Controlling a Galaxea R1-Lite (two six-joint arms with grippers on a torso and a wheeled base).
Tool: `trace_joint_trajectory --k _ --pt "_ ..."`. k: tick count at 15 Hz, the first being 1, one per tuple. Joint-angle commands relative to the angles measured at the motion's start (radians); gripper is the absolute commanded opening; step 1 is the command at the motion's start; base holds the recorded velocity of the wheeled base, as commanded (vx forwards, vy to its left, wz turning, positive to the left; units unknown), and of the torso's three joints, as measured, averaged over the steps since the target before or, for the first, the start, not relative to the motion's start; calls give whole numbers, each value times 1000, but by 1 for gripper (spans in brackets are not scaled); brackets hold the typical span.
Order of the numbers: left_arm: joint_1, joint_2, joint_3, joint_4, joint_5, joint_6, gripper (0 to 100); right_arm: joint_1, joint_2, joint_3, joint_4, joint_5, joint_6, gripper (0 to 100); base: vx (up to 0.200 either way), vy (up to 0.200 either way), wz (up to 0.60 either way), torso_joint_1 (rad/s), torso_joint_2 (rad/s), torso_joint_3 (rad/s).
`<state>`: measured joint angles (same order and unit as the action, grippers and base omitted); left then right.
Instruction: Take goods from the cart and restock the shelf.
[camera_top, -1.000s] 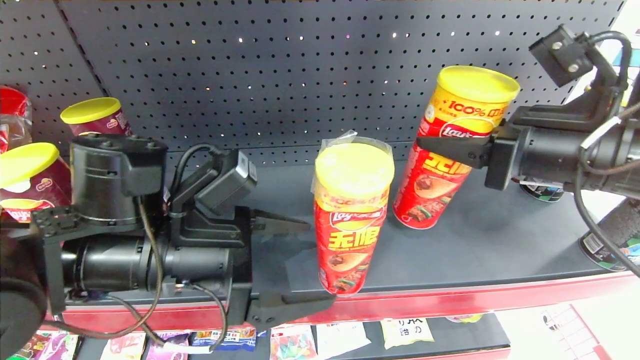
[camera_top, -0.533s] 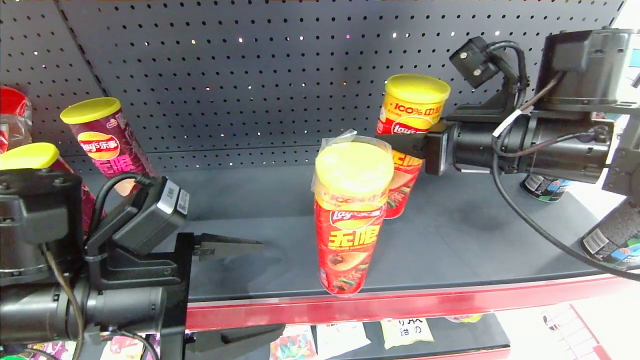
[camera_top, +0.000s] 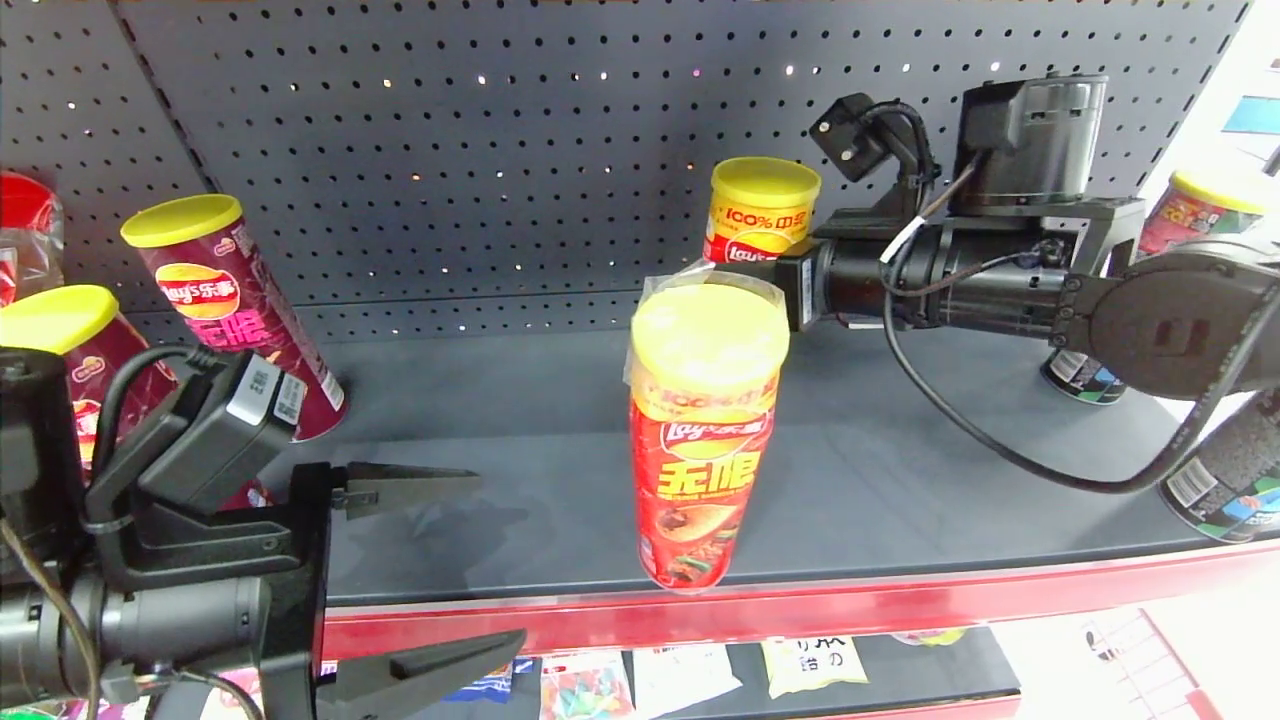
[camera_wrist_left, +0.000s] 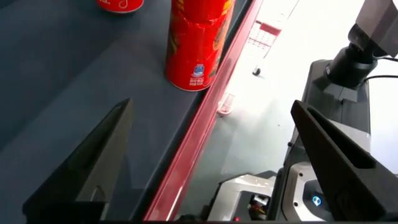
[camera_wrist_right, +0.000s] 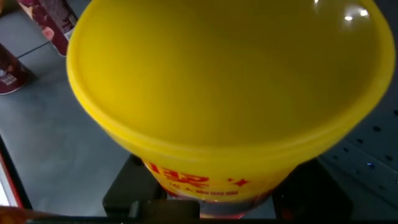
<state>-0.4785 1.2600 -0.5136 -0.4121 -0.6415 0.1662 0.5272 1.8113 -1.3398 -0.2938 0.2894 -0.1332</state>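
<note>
A red chip can with a yellow lid (camera_top: 705, 440) stands upright at the front edge of the dark shelf (camera_top: 900, 480); its base also shows in the left wrist view (camera_wrist_left: 196, 43). Behind it, near the pegboard, my right gripper (camera_top: 748, 268) is shut on a second red can (camera_top: 760, 210), whose yellow lid (camera_wrist_right: 230, 81) is close to the right wrist camera. That can's lower half is hidden behind the front can. My left gripper (camera_top: 500, 557) is open and empty at the shelf's front left, well left of the front can, with one finger over the red shelf edge (camera_wrist_left: 186, 162).
Maroon cans with yellow lids (camera_top: 235, 300) (camera_top: 60, 340) lean at the shelf's left. Dark cans (camera_top: 1090, 380) (camera_top: 1230, 480) and another red can (camera_top: 1200, 210) sit at the right. Snack packs (camera_top: 690, 675) lie on the lower shelf. Bare shelf lies between the front can and the maroon cans.
My right arm has carried its can leftward and deeper toward the pegboard, behind the front can. My left gripper has drawn back to the left, away from the front can, still open.
</note>
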Motion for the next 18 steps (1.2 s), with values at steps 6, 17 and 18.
trace_joint_trajectory --k 6,17,18 --pt "15 -2 1 -1 0 -19 100 33 48 -41 -1 5 29 0 0 0 0 0 0 0" --pt "15 2 1 -1 0 -20 100 46 17 8 -1 -1 35 100 0 0 0 0 0 0" --pt "15 2 1 -1 0 -20 100 46 11 14 -1 -1 35 100 0 0 0 0 0 0"
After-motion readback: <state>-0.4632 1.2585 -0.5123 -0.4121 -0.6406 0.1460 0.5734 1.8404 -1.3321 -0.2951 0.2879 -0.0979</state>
